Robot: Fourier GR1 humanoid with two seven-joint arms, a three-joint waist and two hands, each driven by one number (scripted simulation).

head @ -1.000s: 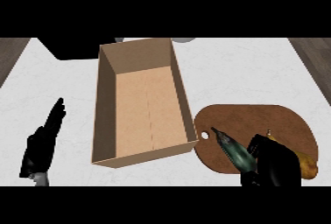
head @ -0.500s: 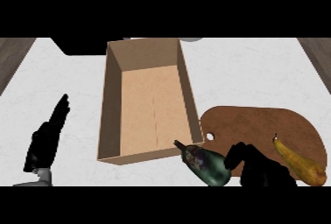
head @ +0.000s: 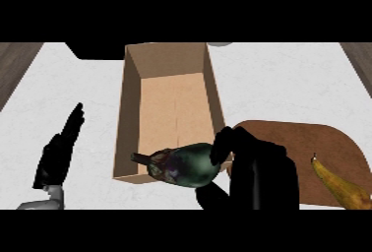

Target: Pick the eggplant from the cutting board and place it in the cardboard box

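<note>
Black right hand: fingers and thumb curled around the eggplant, clamped on its rounded end; grey forearm hidden below it at the view's lower edge.

Eggplant: dark green-purple, glossy, bulbous, with a stubby dark stem pointing left. Carried over the near right corner of the cardboard box, overlapping the box's front wall and part of its floor; whether it touches the cardboard cannot be told.

Cardboard box: long, narrow, open-topped, tan, matte; plain pale floor, upright walls, standing lengthwise away from the robot on the counter.

Cutting board: brown, wood-toned, rounded outline, lying flat just right of the box, partly covered by the right hand.

Yellow-brown item: elongated, pointed, speckled, resting on the board's near right part; kind uncertain.

Left hand: black, fingers straight and together, pointing away, resting at the view's left, well apart from the box.

Counter: white, faintly mottled surface, with wood-toned strips at the far left and right.
</note>
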